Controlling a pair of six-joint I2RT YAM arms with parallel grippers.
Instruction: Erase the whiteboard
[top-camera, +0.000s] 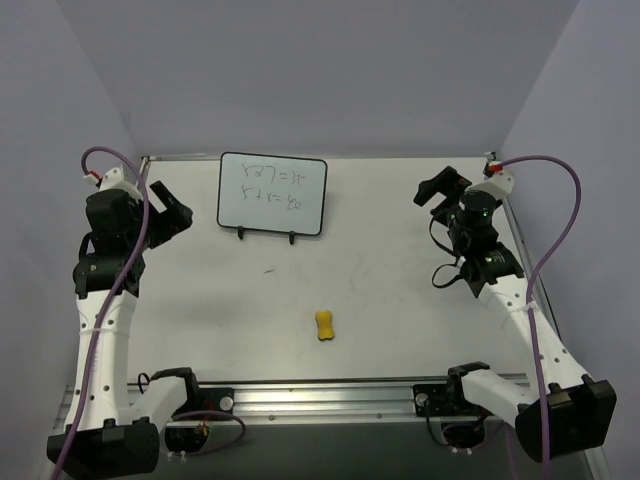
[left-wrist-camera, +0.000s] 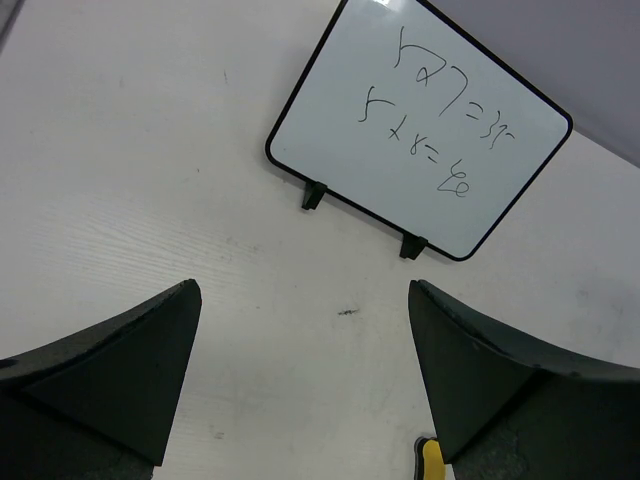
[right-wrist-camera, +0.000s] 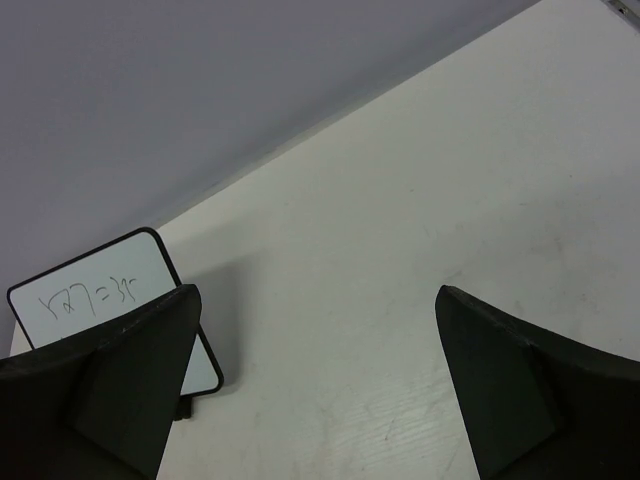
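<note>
Whiteboard (top-camera: 272, 194), glossy rectangle (rounded corners), scrawled ink

From high above and behind the arm bases, looking down over the whole table (top-camera: 380, 270). From each wrist, low and close, facing the far side between own fingers (left-wrist-camera: 110, 370). Shared by all three: the whiteboard (top-camera: 272, 194).

I work in a robot lab test cell. My worktop (top-camera: 400, 300) is a plain white sheet boxed in by blank grey walls (top-camera: 320, 70) on three sides. My left arm (top-camera: 108, 310) and right arm (top-camera: 515, 300) are bolted to a metal rail (top-camera: 320, 397) at its near edge, with purple cables (top-camera: 560, 200) looping off them. A whiteboard (top-camera: 272, 194) and a yellow block (top-camera: 325, 325) sit on the worktop.
</note>
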